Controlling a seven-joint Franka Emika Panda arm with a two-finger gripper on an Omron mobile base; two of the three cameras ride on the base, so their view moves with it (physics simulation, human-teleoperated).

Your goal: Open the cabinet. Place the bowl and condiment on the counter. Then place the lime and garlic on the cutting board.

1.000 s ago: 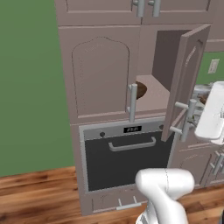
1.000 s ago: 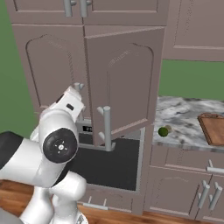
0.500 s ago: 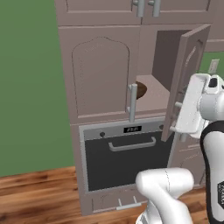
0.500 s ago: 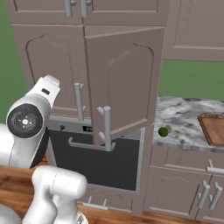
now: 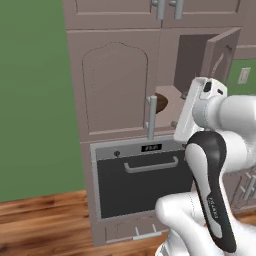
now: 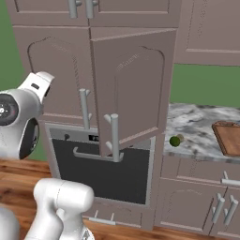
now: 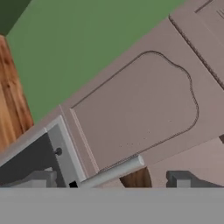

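Holding my pincer (image 7: 109,183) wide and empty before the cabinet (image 5: 200,65), whose right door stands open, I see the bowl (image 5: 161,101) inside on the shelf, ready for reaching.

We see the cabinet (image 5: 116,85) with its left arched door shut, a grey bar handle (image 5: 150,118) on that door's right edge. The right door (image 5: 219,54) stands swung open, showing the dark inside. On the shelf inside, a sliver of the bowl (image 5: 161,101) peeks out just behind the handle. Below sits a dark oven (image 5: 141,184) with a curved pull. Our white arm (image 5: 212,150) rises at the lower right, covering part of the opening
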